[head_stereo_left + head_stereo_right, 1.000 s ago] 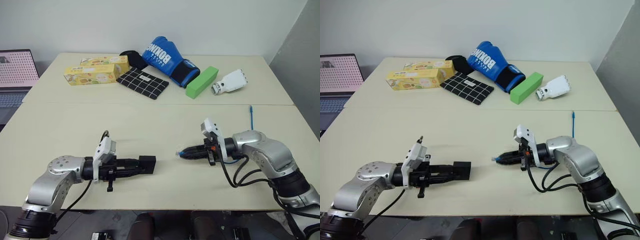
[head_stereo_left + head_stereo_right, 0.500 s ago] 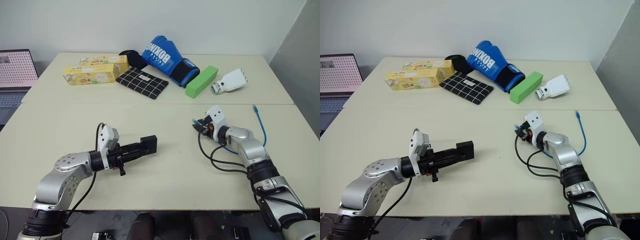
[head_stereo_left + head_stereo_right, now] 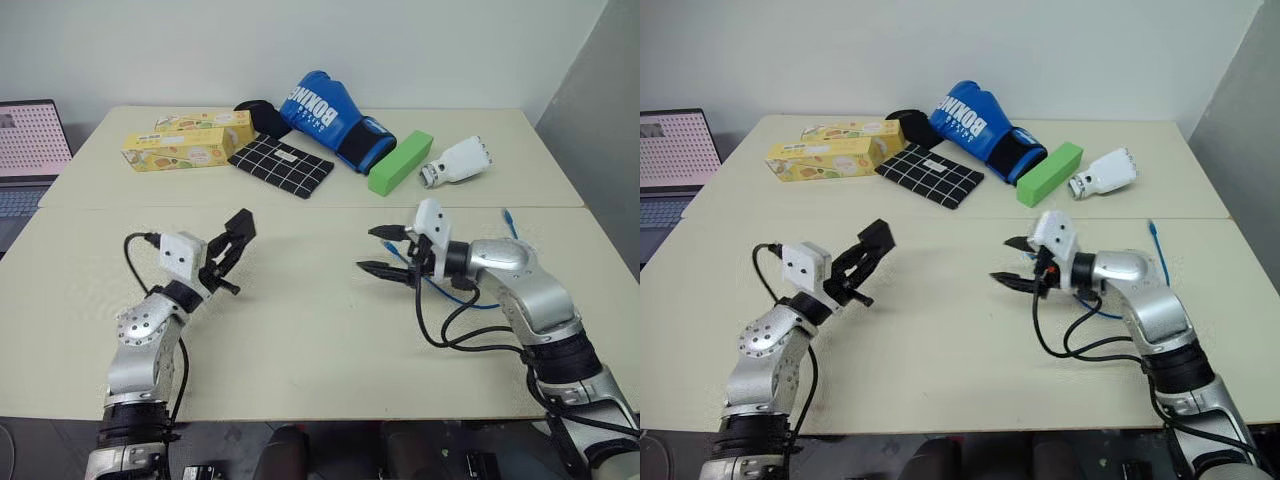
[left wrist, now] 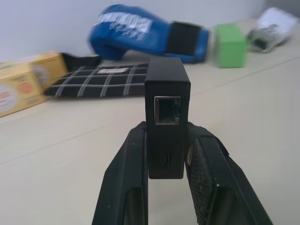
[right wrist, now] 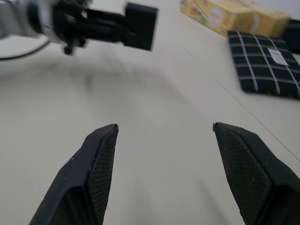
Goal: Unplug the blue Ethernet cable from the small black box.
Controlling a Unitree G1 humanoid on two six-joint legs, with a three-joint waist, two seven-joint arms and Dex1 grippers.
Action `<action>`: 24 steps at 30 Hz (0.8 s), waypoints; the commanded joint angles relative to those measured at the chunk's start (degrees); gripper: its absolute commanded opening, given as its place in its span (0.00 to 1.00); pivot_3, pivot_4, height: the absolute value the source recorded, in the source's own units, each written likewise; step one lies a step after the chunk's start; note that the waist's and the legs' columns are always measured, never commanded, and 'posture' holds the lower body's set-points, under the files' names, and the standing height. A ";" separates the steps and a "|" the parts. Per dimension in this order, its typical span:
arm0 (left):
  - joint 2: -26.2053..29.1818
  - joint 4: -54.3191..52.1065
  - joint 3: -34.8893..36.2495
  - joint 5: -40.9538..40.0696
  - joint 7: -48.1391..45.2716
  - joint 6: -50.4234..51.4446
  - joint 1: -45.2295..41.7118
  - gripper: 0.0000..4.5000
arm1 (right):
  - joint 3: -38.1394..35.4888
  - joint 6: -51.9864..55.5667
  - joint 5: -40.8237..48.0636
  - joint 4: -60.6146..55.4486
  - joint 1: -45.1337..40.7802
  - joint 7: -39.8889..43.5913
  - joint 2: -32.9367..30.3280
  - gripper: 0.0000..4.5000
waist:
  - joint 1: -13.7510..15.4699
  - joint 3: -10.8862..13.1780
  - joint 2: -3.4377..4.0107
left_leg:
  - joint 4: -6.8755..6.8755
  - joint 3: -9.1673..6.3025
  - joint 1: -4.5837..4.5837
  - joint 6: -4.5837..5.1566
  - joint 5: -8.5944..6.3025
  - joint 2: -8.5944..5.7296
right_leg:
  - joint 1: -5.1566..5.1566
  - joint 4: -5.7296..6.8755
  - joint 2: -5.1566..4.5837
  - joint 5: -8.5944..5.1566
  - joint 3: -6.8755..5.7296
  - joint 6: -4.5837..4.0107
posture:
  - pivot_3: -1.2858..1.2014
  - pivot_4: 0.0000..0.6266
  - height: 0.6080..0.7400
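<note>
Two tools hang above the bench (image 3: 300, 330), well apart. The left tool (image 3: 232, 243) pinches the small black box (image 4: 167, 107) between its fingers, lifted clear of the surface, and the box's port stands empty, so the unplugging looks done. The right tool (image 3: 382, 250) has its jaws spread with nothing between them. The blue Ethernet cable (image 3: 518, 250) lies on the bench on the far side of the right arm, one end pointing toward the far edge, part of it hidden among the arm's black wires (image 3: 450, 335). From here the likely trouble is the loose cable snagging in those wires as the arm moves and being dragged off the bench, or the box slipping from its narrow pinch.
</note>
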 commanded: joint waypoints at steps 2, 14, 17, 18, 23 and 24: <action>-1.24 8.96 2.64 2.10 5.82 -7.81 -3.32 0.17 | 1.47 3.53 0.45 -3.79 -3.49 -0.45 1.09 0.76 | 0.36 -0.03 -0.05 | 0.03 -0.07 -0.04 0.00 0.00 -0.04 | 0.01 0.00 -0.01 0.00 -0.05 0.00 | 0.52 0.24 1.00; -3.91 17.07 3.40 -1.08 5.55 -8.74 -3.11 0.44 | 3.12 4.36 -0.58 -4.00 -3.72 -0.09 0.70 0.77 | 0.40 -0.06 -0.10 | 0.08 -0.17 -0.27 -0.01 0.01 -0.10 | -0.03 -0.10 -0.13 0.05 -0.15 0.10 | 0.52 0.24 1.00; -3.96 16.13 3.46 -1.97 4.71 -8.30 -2.09 0.55 | 3.15 4.62 -0.46 -4.45 -3.44 -0.05 0.46 0.77 | 0.29 -0.07 -0.10 | 0.07 -0.15 -0.21 -0.01 0.01 -0.10 | -0.03 -0.06 -0.12 0.05 -0.14 0.09 | 0.52 0.24 1.00; -3.93 15.61 3.53 -2.05 4.84 -7.99 -1.70 0.60 | 3.16 4.76 -0.41 -4.61 -3.39 -0.06 0.42 0.77 | 0.28 -0.07 -0.09 | 0.07 -0.15 -0.21 -0.01 0.01 -0.10 | -0.03 -0.06 -0.12 0.05 -0.13 0.09 | 0.52 0.24 1.00; -2.90 9.42 3.21 -1.94 5.45 -3.86 2.02 0.81 | 3.16 5.73 -0.30 -5.31 -2.96 -0.70 0.60 0.77 | 0.13 -0.07 -0.09 | 0.07 -0.14 -0.20 -0.01 0.01 -0.09 | -0.03 -0.06 -0.12 0.05 -0.11 0.09 | 0.52 0.24 1.00; -2.27 6.69 3.17 -1.81 5.56 -2.19 3.54 0.86 | 3.02 6.13 -0.38 -5.35 -2.65 -1.26 0.74 0.77 | 0.10 -0.07 -0.09 | 0.07 -0.15 -0.20 -0.01 0.01 -0.07 | -0.03 -0.06 -0.12 0.05 -0.08 0.09 | 0.52 0.24 1.00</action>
